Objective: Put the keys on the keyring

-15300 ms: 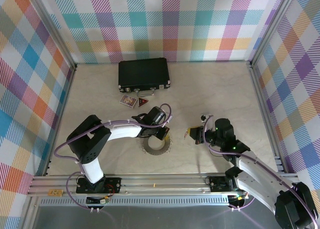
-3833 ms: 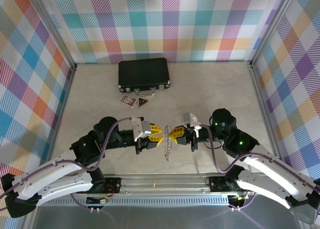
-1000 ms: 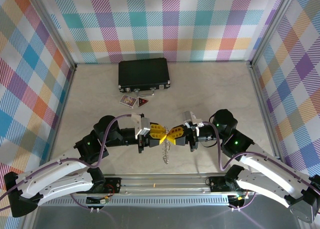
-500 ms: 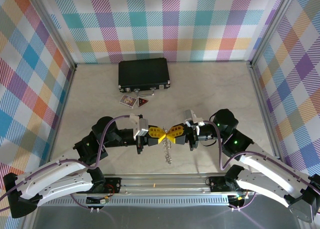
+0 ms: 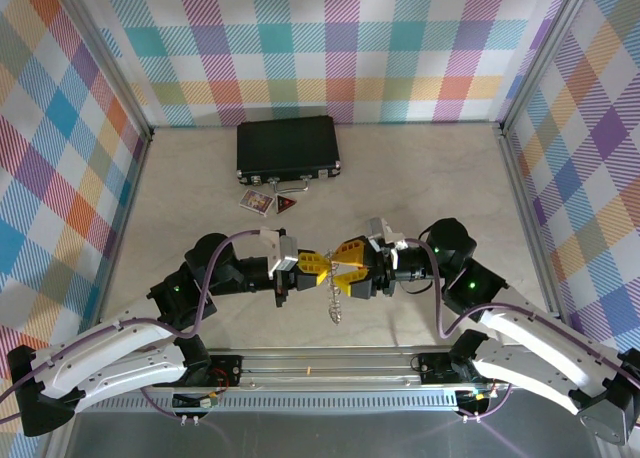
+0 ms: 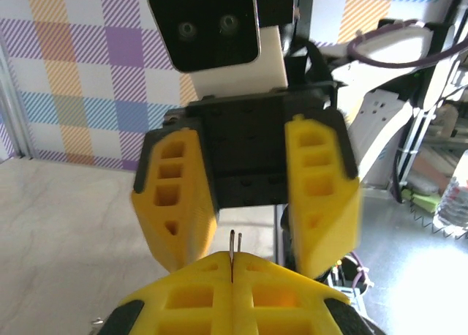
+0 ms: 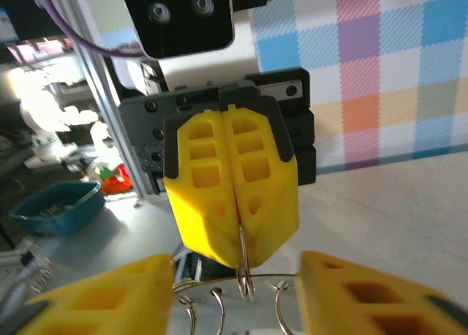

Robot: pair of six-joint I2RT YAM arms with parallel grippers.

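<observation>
My left gripper (image 5: 320, 269) hangs above the table's front middle, shut on the keyring (image 5: 334, 300), which dangles below it as a string of small silvery rings. In the left wrist view its yellow fingertips (image 6: 197, 291) press together on a thin metal wire (image 6: 232, 247). My right gripper (image 5: 344, 269) faces it tip to tip, open, its fingers (image 6: 175, 196) standing either side of the left tips. From the right wrist I see the shut left fingers (image 7: 234, 181) pinching a small ring (image 7: 243, 276) between my parted right fingertips (image 7: 110, 298). The keys are hidden.
A black case (image 5: 288, 148) lies at the back of the table, with a small card (image 5: 257, 201) and a red triangular card (image 5: 287, 205) just in front of it. Checked walls enclose the table on three sides.
My right gripper has opened and let go of the keyring. The left gripper has closed fully on it and holds it alone in the same spot.
</observation>
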